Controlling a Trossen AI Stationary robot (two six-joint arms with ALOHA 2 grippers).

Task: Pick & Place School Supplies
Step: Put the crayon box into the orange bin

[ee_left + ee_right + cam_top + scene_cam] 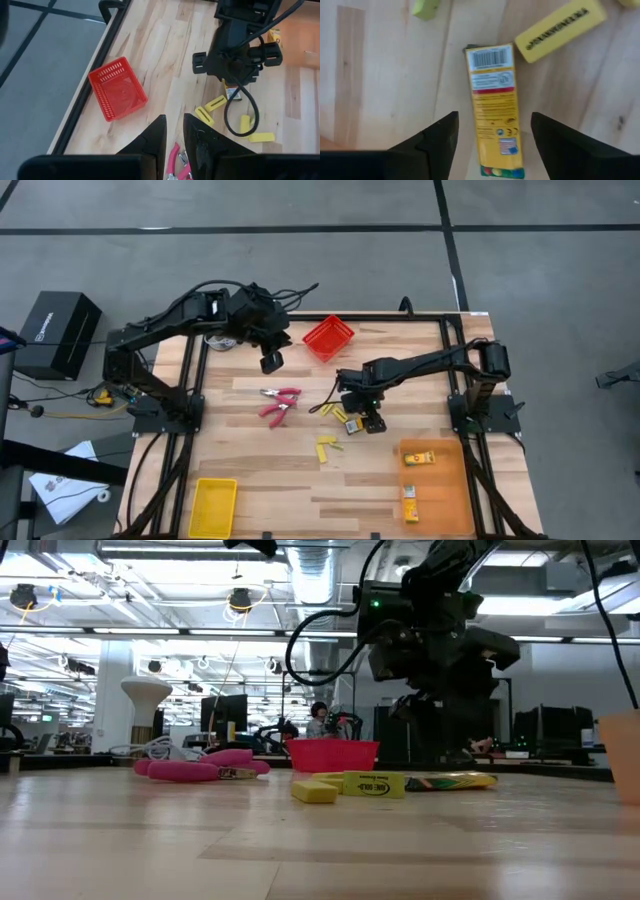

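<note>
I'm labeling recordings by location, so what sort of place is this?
Probably a large open lab or workshop: exposed ceiling ducts and strip lights overhead, rows of desks with monitors behind the wooden table, and a taped grey floor around it.

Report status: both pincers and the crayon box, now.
Right pincer open, straddling the crayon box lying flat on the table, no contact visible. Left pincer empty, parked near the red bin. Yellow eraser close beside the box's barcode end.
</note>
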